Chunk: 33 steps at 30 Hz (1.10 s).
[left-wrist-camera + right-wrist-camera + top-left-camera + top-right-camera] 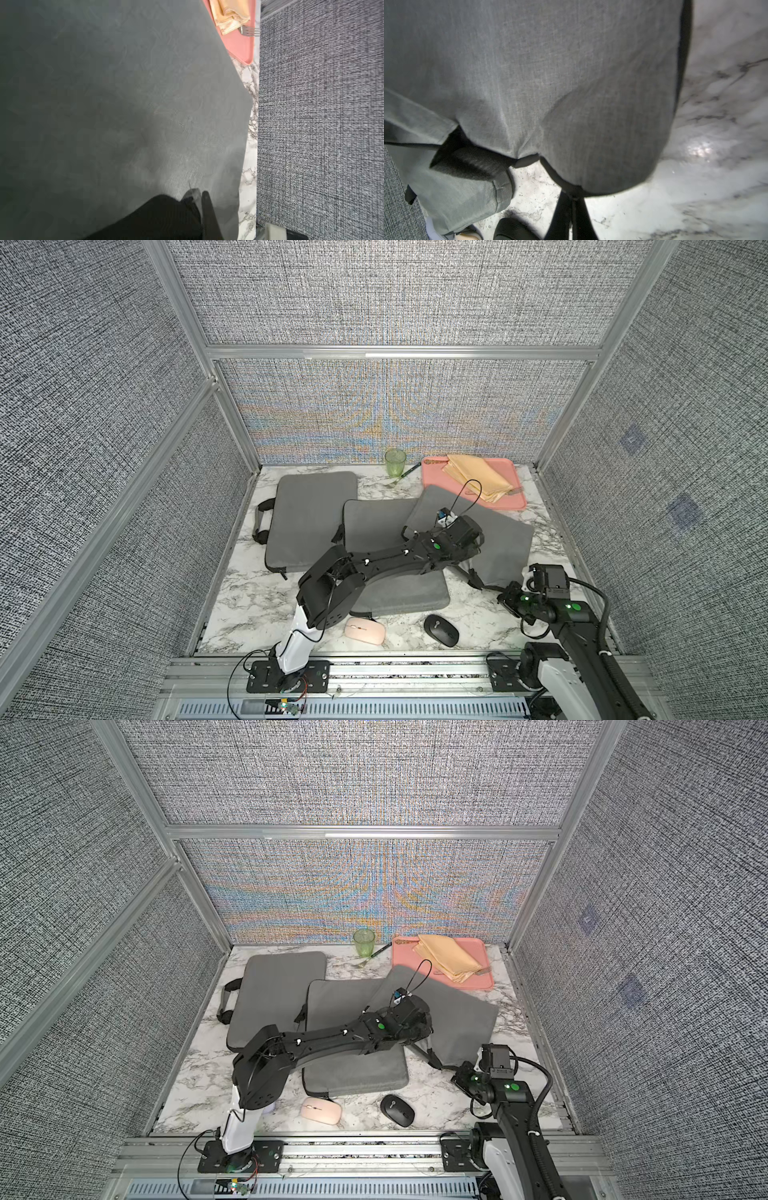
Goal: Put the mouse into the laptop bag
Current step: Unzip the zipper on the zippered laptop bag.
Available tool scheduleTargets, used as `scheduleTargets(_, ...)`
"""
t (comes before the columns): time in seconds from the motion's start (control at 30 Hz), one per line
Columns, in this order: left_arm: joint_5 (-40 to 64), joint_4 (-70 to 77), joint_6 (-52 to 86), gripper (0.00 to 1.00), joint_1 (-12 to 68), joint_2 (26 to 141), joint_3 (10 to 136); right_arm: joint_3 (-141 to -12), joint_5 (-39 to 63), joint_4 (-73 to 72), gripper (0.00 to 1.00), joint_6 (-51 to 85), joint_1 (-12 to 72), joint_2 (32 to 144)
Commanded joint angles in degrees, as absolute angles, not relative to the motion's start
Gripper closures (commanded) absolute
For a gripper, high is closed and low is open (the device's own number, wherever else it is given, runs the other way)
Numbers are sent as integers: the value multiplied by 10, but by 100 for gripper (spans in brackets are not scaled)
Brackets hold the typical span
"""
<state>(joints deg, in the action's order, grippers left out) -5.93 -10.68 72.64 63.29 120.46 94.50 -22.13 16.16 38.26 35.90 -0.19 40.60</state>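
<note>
Two mice lie near the table's front edge in both top views: a pink mouse (365, 630) (321, 1110) and a black mouse (441, 628) (397, 1110). Three grey laptop bags overlap behind them. My left gripper (476, 551) (199, 194) rests on the right laptop bag (503, 539) (145, 104), shut on a fold of its fabric beside a black strap. My right gripper (505, 598) (574, 199) is shut on that bag's dark-trimmed front corner (571, 189). The black mouse (512, 228) shows beside its fingers.
The middle bag (399, 593) lies under my left forearm, and the left bag (316, 518) has its handle toward the left wall. A green cup (395, 462), a fork (401, 479) and a pink tray (513, 493) holding a yellow cloth (473, 477) stand at the back. Fabric walls enclose the table.
</note>
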Motion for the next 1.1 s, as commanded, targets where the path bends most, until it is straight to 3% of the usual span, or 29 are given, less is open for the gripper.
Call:
scheduleTargets(0.0,-41,-87,728,100,639,1221,993,-214,184,331,100,370,35,434)
scheduleTargets(0.27,-81,-114,710,100,663,1220,1039,-234,125,281,100,405,137,493)
scheduleTargets(0.6,-70,-118,712,100,667,1239,1052,-256,62,309,100,414,113,471)
scheduleTargets(0.73,-85,-135,685,23,665,1238,1041,-251,89,314,100,405,71,462)
scheduleTargets(0.8,-92,-144,678,2,659,1240,1025,-245,107,310,100,400,53,459)
scheduleTargets(1.07,-27,-147,685,0,577,1258,952,-253,136,318,100,382,12,449)
